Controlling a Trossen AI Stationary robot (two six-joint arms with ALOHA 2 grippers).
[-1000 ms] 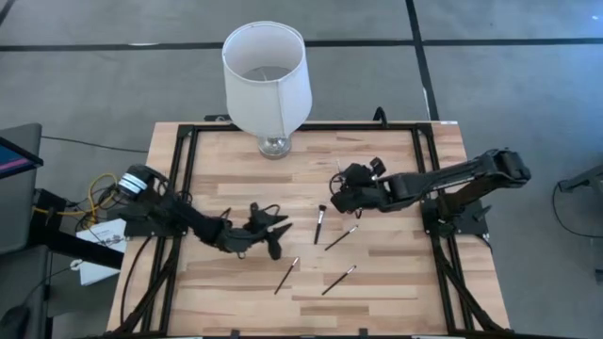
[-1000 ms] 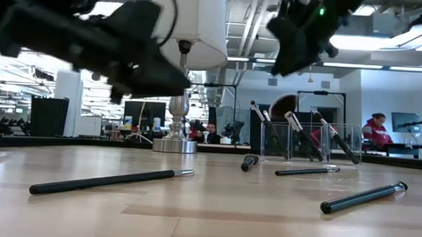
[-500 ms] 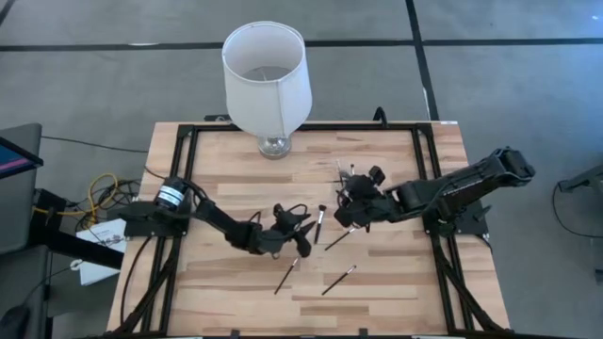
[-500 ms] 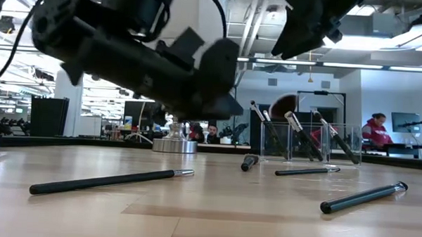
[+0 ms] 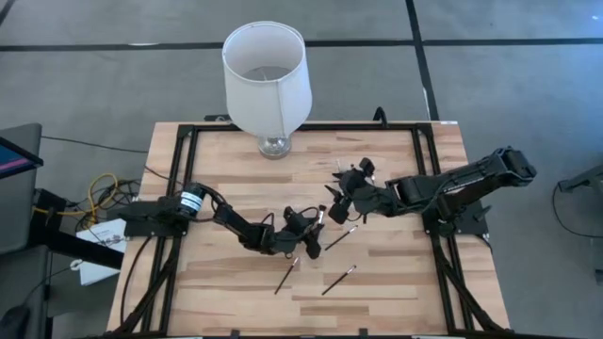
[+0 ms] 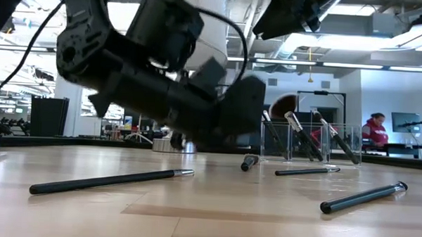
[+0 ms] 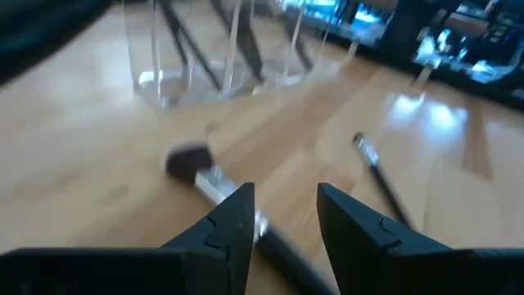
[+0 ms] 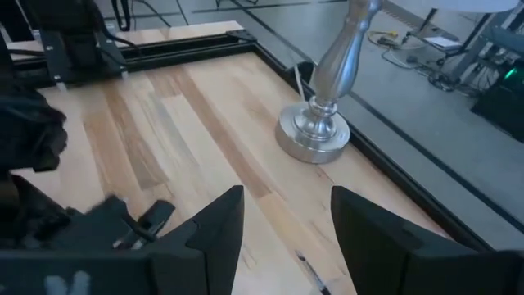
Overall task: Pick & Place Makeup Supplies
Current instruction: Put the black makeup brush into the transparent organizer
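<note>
So the left gripper [image 5: 311, 232] is reaching out low over the middle of the wooden surface [image 5: 386, 292], fingers [image 7: 233, 221] spread with a gap between them, and they're straddling the handle of a short dark-headed brush [image 5: 319, 222]. In the left wrist view that brush [image 7: 214, 176] runs right into the gap, dark head pointing away from the fingers, but I can't tell if the fingers actually touch it.

The right gripper [image 5: 339, 200] is up in the air over the middle of the surface, a bit toward the far edge, right around the clear holder [image 6: 309, 141]. Its fingers [image 8: 217, 225] are spread too and carry nothing.

The holder already has several brushes leaning in it, including one with a fluffy round head [image 6: 285, 105].

Still lying loose on the surface: a brush [image 5: 341, 236] just beside the left gripper toward the right edge, and two more nearer the front edge, one [image 5: 286, 275] closer to the left side and one [image 5: 338, 279] next to it.

The white lampshade lamp [image 5: 267, 75] sits at the far edge, well apart from all that.
</note>
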